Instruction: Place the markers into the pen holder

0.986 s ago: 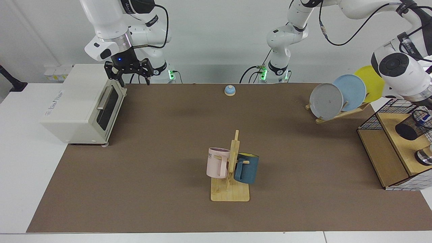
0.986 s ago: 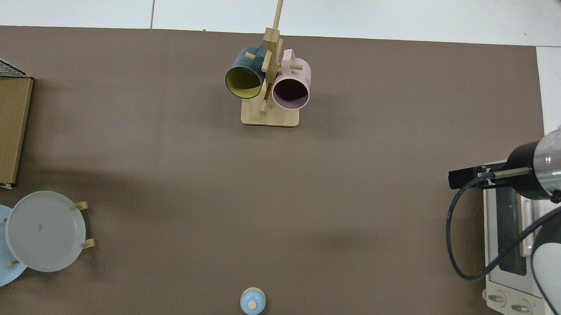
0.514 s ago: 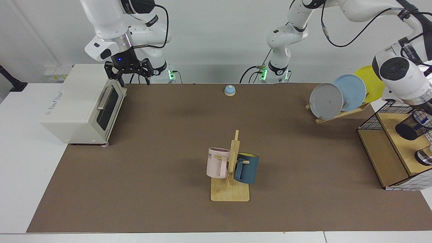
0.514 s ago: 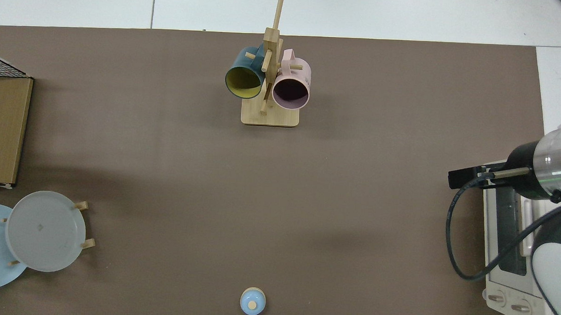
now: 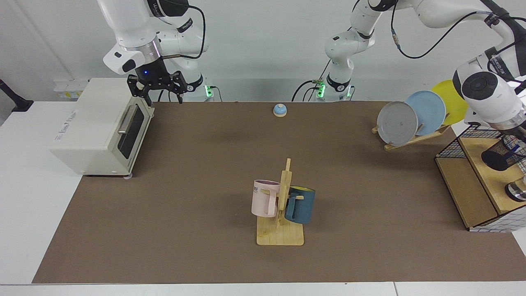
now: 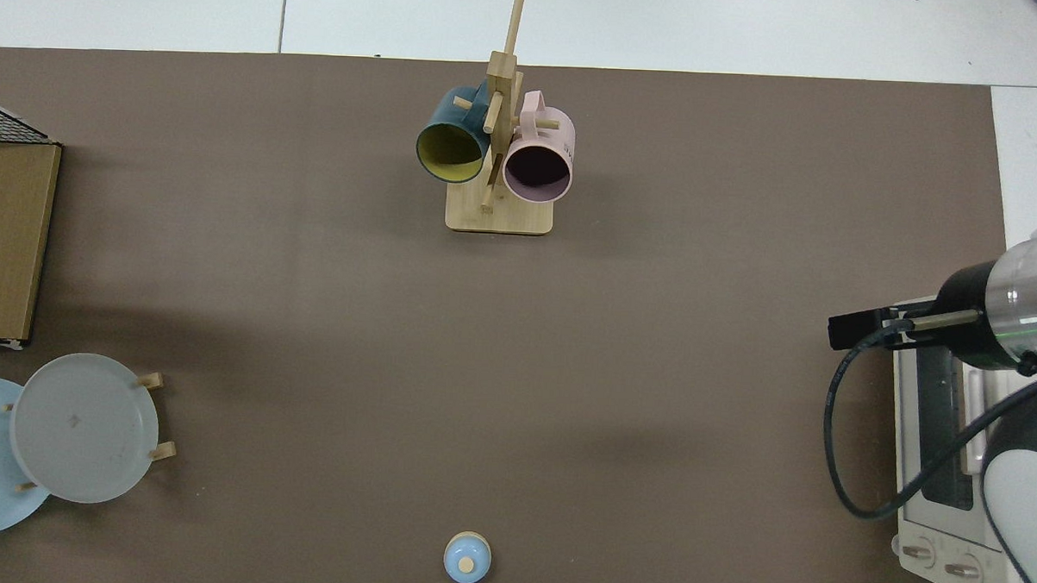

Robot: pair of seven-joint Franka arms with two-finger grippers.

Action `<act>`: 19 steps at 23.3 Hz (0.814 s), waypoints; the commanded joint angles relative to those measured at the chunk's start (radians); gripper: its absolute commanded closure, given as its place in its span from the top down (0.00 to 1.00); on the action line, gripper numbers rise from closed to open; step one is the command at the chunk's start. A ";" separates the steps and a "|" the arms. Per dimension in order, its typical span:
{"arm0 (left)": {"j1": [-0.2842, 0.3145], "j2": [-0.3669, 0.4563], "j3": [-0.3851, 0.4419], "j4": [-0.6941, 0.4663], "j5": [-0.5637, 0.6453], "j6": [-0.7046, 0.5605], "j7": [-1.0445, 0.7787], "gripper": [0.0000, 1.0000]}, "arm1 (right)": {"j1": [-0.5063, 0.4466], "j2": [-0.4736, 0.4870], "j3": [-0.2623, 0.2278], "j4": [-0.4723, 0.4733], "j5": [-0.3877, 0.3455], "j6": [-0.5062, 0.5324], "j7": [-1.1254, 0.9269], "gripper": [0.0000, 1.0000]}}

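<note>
The pen holder (image 5: 498,158), a black mesh cup, stands upright on the wooden shelf (image 5: 485,172) at the facing view's right edge, with a blue-and-white marker (image 5: 513,149) showing at its mouth. The toaster oven (image 5: 98,127) sits well apart at the other end of the brown mat (image 5: 205,172). The plate rack (image 5: 415,119) stands just beside the shelf, the mug tree (image 5: 281,205) mid-table, a small bell (image 5: 280,109) near the bases. The waiting right gripper (image 5: 156,92) hangs spread wide over the oven. The left gripper (image 5: 518,137) is largely cut off by the frame edge above the cup; whether it holds anything cannot be told.
</note>
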 commanded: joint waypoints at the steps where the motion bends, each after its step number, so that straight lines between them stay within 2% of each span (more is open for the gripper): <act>1: 0.021 -0.010 -0.009 -0.024 -0.017 0.031 -0.006 0.15 | -0.008 -0.019 0.008 -0.025 0.007 0.022 0.019 0.99; 3: 0.021 -0.010 -0.009 -0.024 -0.017 0.031 -0.005 0.42 | -0.008 -0.019 0.008 -0.025 0.007 0.022 0.019 0.99; 4: 0.021 -0.010 -0.009 -0.024 -0.018 0.031 -0.005 0.46 | -0.008 -0.019 0.008 -0.025 0.007 0.022 0.019 0.99; 14: 0.021 -0.010 -0.009 -0.022 -0.020 0.029 0.006 0.64 | -0.007 -0.019 0.008 -0.025 0.007 0.021 0.019 0.99; 19: 0.014 -0.010 -0.009 -0.010 -0.024 0.025 0.006 0.83 | -0.005 -0.020 0.008 -0.025 0.007 0.021 0.019 0.99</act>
